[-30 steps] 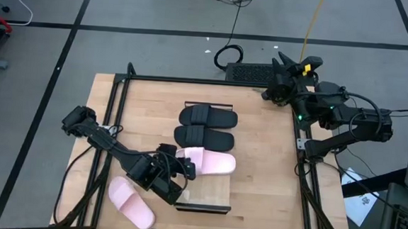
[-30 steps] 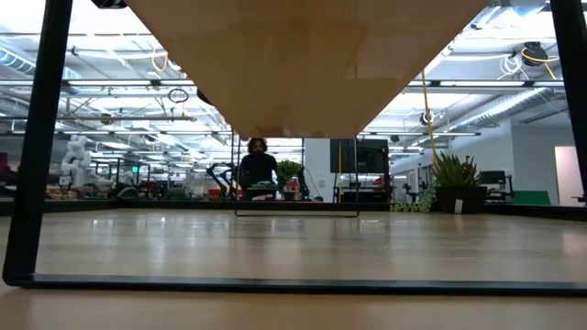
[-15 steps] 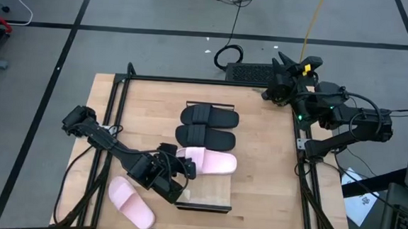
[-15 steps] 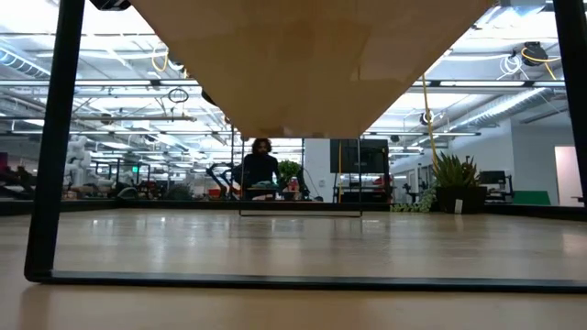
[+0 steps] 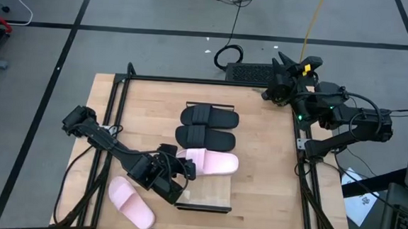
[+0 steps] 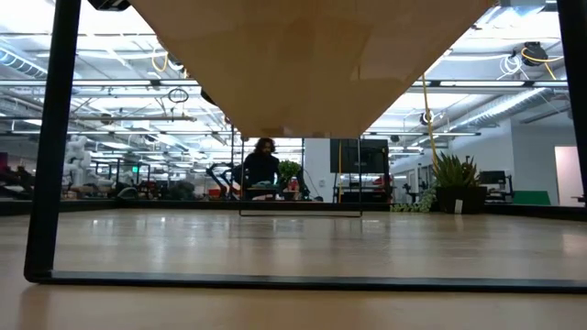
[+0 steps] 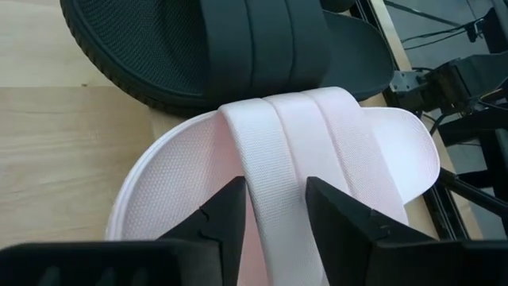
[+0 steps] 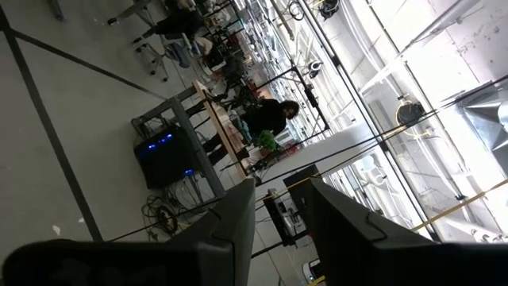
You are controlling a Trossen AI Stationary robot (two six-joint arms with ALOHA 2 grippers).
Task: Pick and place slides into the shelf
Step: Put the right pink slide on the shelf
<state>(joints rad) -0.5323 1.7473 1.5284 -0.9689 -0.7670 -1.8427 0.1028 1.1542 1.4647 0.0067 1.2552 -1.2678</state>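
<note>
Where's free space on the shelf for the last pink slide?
The shelf is bare only at its near end, between the pink slide on the shelf and the shelf's near black frame. The far stretch is crowded with two black slides. The left gripper crowds the gap's left edge. Loose pink slide lies left of it.

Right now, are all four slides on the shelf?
No: one pink slide lies on the table left of the shelf, by the left gripper.

Shelf (image 5: 210,193) mostly under slides (image 5: 206,138)
</note>
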